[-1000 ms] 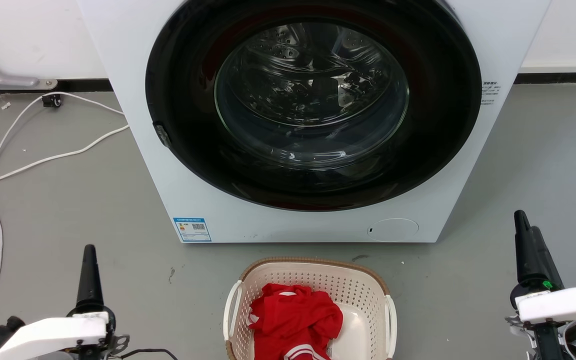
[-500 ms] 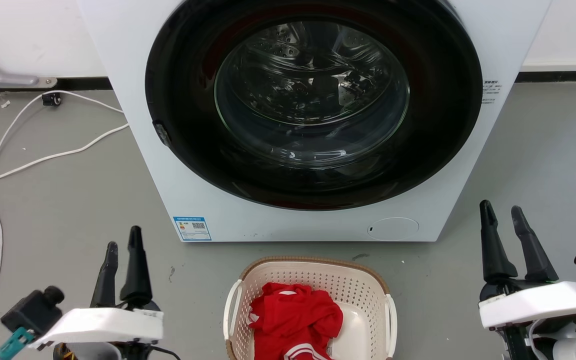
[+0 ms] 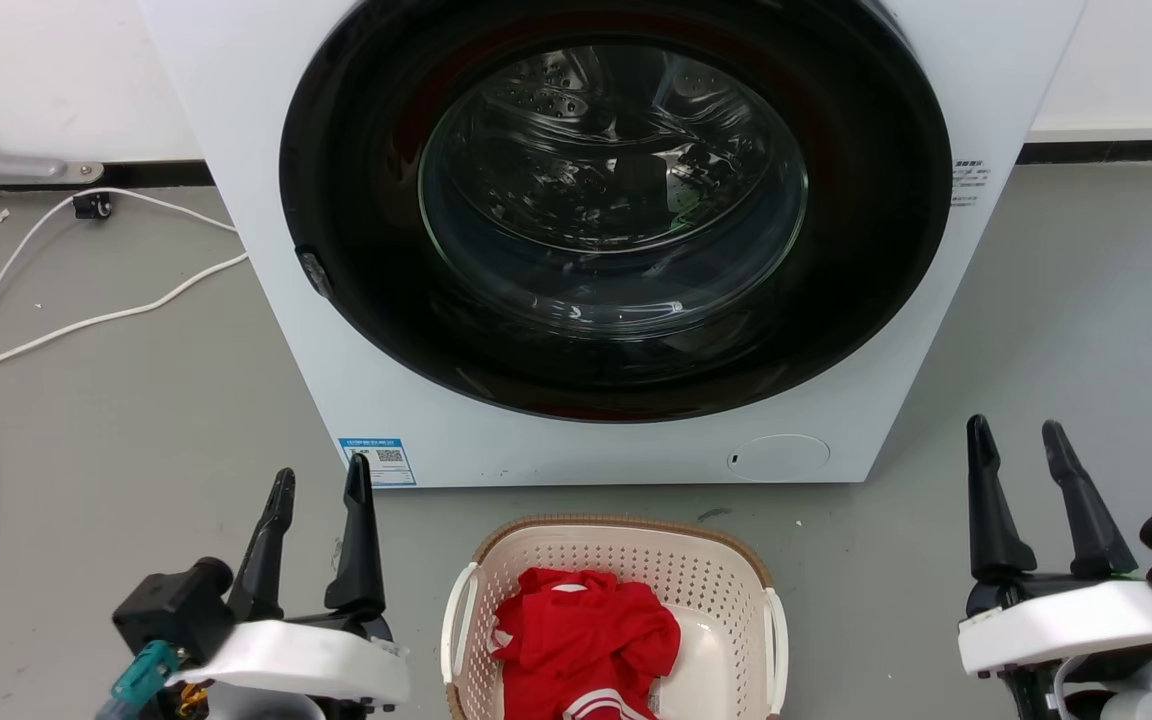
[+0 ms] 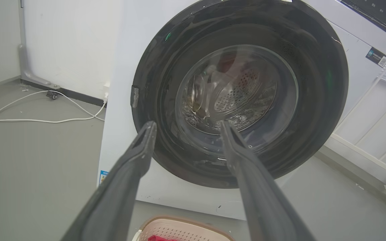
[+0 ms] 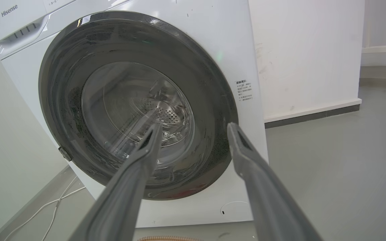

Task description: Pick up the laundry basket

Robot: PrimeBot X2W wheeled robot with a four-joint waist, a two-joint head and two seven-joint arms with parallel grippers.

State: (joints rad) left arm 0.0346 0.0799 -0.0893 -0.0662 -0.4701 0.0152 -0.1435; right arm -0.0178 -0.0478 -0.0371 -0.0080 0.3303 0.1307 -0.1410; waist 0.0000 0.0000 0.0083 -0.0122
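- Head view: the laundry basket stands on the grey floor, just in front of the washing machine and centred at the lower edge.
- A red garment lies inside the basket.
- The left gripper is just left of the basket, clear of its white side handle, fingers spread and empty.
- The right gripper is well to the right of the basket, fingers likewise spread and empty.
- A white cable runs across the floor at the left.
- Left wrist view: the left gripper has its two fingers parted, with the round door glass showing between them; nothing is held. The basket's brown rim sits at the bottom edge, below the fingers.
- Right wrist view: the right gripper has its fingers parted, holding nothing, and points at the machine door. A sliver of the basket rim shows at the bottom edge.
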